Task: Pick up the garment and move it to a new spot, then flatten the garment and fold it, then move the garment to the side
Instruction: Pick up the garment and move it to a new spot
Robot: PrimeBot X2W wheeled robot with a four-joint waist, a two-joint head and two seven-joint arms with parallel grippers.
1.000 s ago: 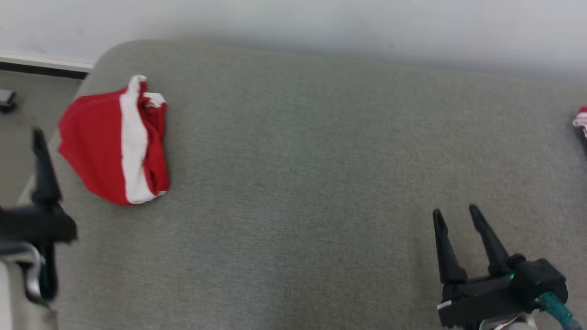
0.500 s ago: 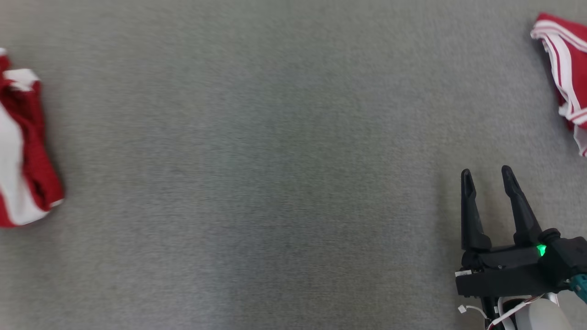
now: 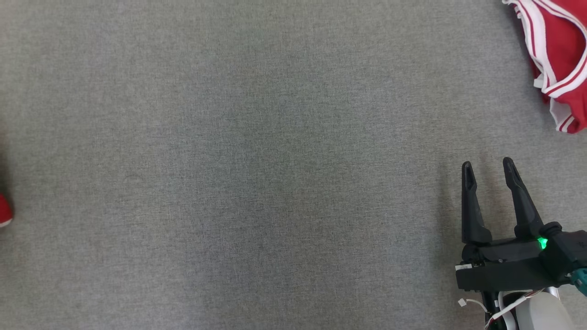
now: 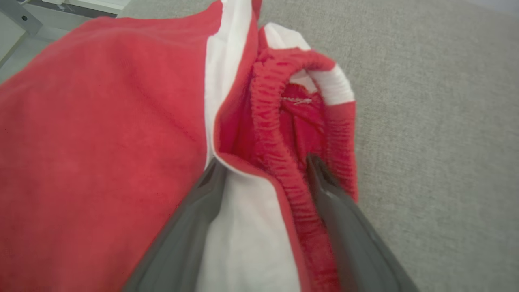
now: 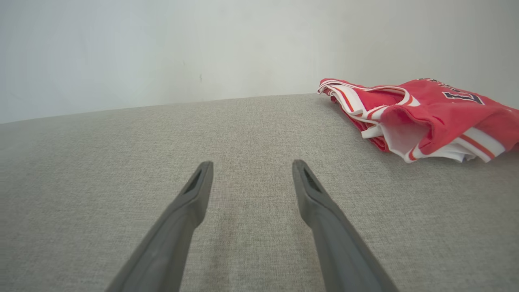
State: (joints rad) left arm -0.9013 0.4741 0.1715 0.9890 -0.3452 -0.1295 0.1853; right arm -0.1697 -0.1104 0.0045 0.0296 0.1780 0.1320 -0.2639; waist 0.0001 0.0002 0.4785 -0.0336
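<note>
Two claws, both spread wide, held nothing. At the grey cushion's (image 3: pixel 275 160) left edge the left claw (image 4: pixel 265 162) straddled the red shorts' (image 4: pixel 101 121) waistband; the right claw (image 3: pixel 487 163) hovered over the cushion's right part, red jersey (image 3: pixel 562 50) at its far-right corner.

The head camera has turned right, putting red shorts (image 3: pixel 3 215) at its left edge.
</note>
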